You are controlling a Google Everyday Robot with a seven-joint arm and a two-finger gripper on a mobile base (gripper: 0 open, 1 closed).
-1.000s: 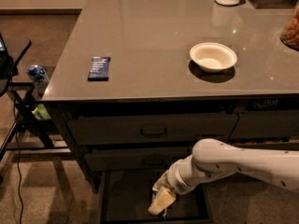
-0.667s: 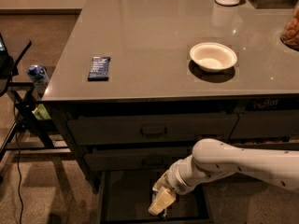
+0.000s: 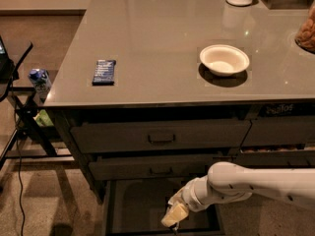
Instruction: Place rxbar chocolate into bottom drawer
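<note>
My gripper moved down over the last second: it sat lower than in both earlier frames, low over the open bottom drawer (image 3: 140, 203), toward its front right, with the arm reaching in from the right. The shift was large enough to call a move. I read this as still lowering, not a pause. Grip state: could not tell, since the pale wrist end blocked the view (so no claim on apart, together or clamped). I could not pick out the rxbar chocolate either. A black wrapper against the dark drawer floor under my gripper would not show, so it was either held at the tip or already lying beneath it, and I could not say which. The one bar on the counter (image 3: 162, 23) was the blue-wrapped bar (image 3: 104, 72), near the left edge, same place as before, not my target. The white bowl (image 3: 224, 59) was likewise unmoved, well apart from it. The two handled drawers (image 3: 160, 137) above were shut. My judgement: the task was near its end, with only the rest of the lowering, release and withdrawal left. Risk: the arm sat just under those drawer fronts, so the retreat should go outward first, then up.
</note>
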